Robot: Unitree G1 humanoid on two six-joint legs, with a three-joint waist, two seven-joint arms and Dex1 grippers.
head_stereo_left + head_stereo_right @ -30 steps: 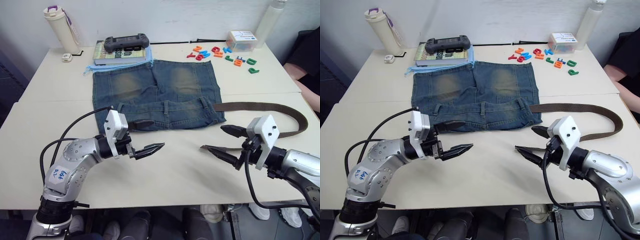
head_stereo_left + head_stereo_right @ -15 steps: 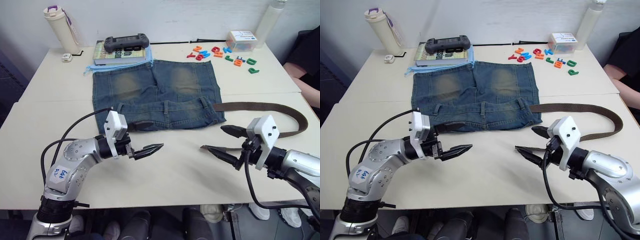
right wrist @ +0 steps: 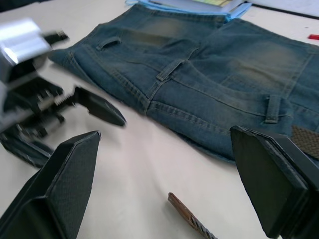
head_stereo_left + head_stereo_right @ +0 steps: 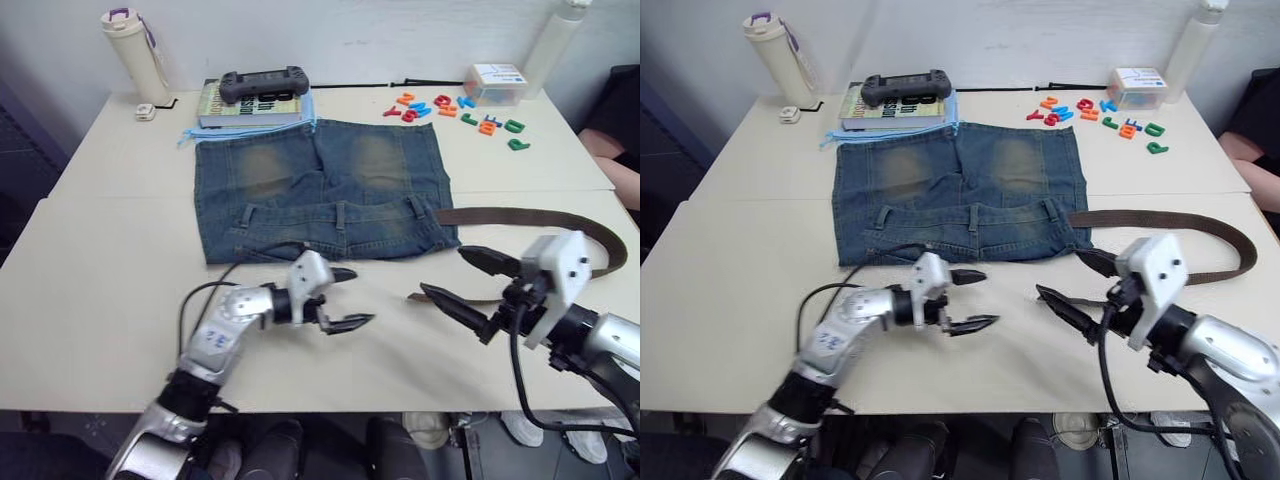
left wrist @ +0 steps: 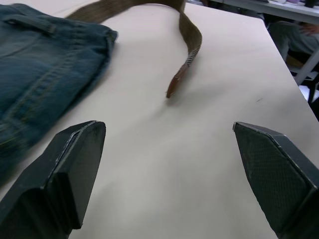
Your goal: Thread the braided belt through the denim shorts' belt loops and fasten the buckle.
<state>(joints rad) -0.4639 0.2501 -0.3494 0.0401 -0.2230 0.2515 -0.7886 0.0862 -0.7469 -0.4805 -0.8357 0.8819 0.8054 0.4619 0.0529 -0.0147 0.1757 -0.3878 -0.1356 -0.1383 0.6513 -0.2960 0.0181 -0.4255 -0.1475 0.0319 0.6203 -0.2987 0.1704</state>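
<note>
Faded blue denim shorts (image 4: pixel 322 190), brown braided belt (image 4: pixel 520 214)

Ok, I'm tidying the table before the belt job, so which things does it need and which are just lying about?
Needed: denim shorts, their belt loops, braided belt.

Lying about: book, game controller, coloured letters, small box, flask.

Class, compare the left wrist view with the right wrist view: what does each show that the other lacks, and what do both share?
Only the left wrist view shows the braided belt curving away across the table behind its tan tip. Only the right wrist view shows the left gripper, open, a blue-edged book and three belt loops on the waistband. Both show the denim shorts, the belt's tip and open black fingers.
</note>
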